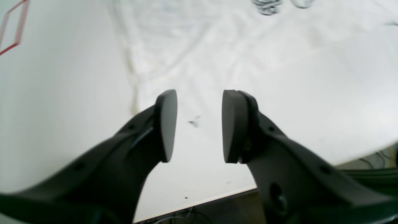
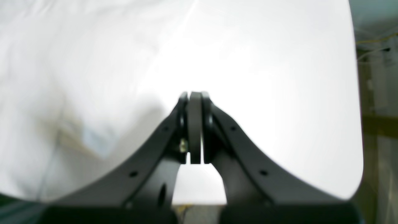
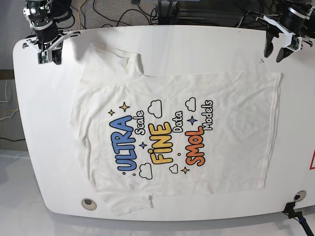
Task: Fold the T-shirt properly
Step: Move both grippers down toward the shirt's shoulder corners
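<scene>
Your left gripper [image 1: 199,124] has its jaws spread apart and holds nothing. It hangs over the bare white table [image 1: 62,109], and the T-shirt [image 1: 248,62] lies just ahead of its fingertips, not touching them. Your right gripper [image 2: 195,124] has its jaws pressed together, with nothing between them. From this gripper the T-shirt lies to the left and ahead. In the base view you see the T-shirt [image 3: 177,132] spread flat with the print side up, between both grippers, and each gripper stays beyond a corner of the cloth.
</scene>
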Robot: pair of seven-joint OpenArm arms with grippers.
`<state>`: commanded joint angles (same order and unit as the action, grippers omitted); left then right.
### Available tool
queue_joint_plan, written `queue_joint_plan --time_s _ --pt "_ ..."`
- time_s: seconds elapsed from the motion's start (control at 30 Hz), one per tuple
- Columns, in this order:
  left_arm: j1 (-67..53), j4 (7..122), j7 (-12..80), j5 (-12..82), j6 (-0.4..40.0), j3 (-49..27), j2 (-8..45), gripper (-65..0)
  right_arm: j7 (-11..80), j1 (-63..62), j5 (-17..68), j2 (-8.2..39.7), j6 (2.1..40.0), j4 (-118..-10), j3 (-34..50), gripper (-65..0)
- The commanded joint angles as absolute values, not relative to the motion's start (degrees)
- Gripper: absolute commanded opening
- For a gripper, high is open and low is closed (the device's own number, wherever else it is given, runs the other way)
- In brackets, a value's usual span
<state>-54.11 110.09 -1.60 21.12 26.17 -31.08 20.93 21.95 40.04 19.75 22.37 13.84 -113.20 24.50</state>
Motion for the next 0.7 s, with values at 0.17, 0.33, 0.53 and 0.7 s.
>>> queue_joint_plan --time_s 0.17,0.33,0.53,0.7 --pt "-50.04 108.09 3.15 28.12 30.21 -32.57 21.07 -40.4 27.68 34.92 24.96 23.05 14.71 -112.62 24.93 -65.0" --pt "-45.72 107.34 8.07 35.36 34.46 -33.90 20.61 -40.9 30.13 31.76 26.07 22.93 14.98 -112.57 25.23 -65.0" --pt "-41.55 106.91 10.46 37.96 34.28 -34.14 17.78 -43.5 29.86 30.30 26.15 22.99 15.15 -112.17 25.44 -65.0" --pt "-43.52 107.36 8.77 37.10 35.79 -34.27 18.01 -42.0 28.81 29.34 25.97 22.86 14.08 -112.04 25.54 -65.0"
